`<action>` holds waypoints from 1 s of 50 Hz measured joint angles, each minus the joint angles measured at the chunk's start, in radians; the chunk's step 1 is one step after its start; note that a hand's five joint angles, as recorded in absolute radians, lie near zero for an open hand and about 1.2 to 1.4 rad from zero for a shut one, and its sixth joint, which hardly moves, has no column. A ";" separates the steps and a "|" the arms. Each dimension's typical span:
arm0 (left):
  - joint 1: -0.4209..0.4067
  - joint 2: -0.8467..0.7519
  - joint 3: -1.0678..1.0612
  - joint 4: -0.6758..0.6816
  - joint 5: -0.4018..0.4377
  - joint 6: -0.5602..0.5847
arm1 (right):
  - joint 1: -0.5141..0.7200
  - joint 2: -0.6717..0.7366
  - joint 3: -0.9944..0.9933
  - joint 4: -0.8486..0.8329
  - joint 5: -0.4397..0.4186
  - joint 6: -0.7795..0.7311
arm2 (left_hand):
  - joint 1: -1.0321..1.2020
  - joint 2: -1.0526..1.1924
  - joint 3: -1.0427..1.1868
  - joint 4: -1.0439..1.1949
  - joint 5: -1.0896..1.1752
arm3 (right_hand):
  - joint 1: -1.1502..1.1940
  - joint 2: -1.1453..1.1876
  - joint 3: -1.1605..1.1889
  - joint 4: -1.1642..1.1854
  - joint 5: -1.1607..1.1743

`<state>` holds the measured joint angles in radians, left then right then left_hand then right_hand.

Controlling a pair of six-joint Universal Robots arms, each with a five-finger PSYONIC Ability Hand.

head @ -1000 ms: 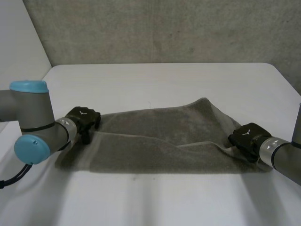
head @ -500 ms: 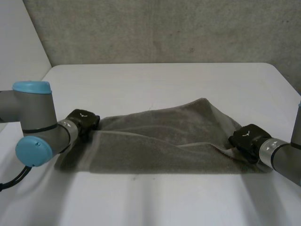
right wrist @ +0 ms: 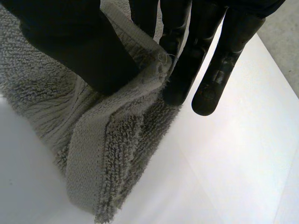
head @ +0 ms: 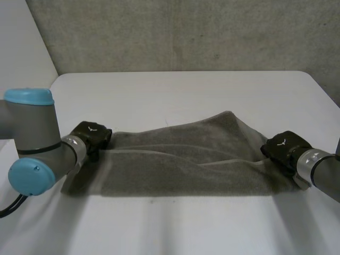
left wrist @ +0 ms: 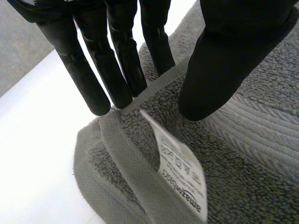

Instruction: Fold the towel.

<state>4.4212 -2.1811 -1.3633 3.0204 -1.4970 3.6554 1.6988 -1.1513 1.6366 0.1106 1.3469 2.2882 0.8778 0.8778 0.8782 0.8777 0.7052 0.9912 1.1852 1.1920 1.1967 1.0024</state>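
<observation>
A grey terry towel [head: 186,164] lies stretched over the white counter [head: 175,95] between the two hands, with a soft ridge along its middle and its far edge rising toward the right hand. The left hand [head: 91,135] is still part open at the end nearest it, with straight fingers at the hemmed edge and the thumb apart from them over the towel. A white printed label [left wrist: 182,172] sticks out of the hem just beyond that thumb. The right hand [head: 284,149] pinches the opposite end's hemmed corner between thumb and fingers, and the cloth drapes from it down to the counter. A grey concrete wall [head: 186,32] stands beyond both hands.
</observation>
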 measured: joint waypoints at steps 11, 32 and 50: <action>-0.001 -0.034 0.002 0.010 -0.002 0.001 | 0.001 0.008 0.006 -0.001 0.003 -0.001 | -0.059 -0.060 -0.061 -0.061 -0.062 | 0.000 0.000 0.000 0.000 0.000; -0.011 0.014 0.204 0.182 -0.007 -0.003 | 0.077 0.021 -0.253 -0.111 0.025 0.002 | 0.283 0.335 0.335 0.336 0.311 | 0.000 0.000 0.000 0.000 0.000; -0.004 0.107 0.661 0.449 -0.096 -0.252 | 0.118 -0.069 -0.471 -0.851 0.152 0.174 | 0.298 0.339 0.337 0.339 0.327 | 0.000 0.000 0.000 0.000 0.000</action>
<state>4.4174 -2.0741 -0.7023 3.4689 -1.5929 3.4035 1.8168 -1.2207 1.1655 -0.7406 1.4987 2.4625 1.1754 1.2164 1.2151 1.2172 1.0320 0.9912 1.1853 1.1920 1.1968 1.0026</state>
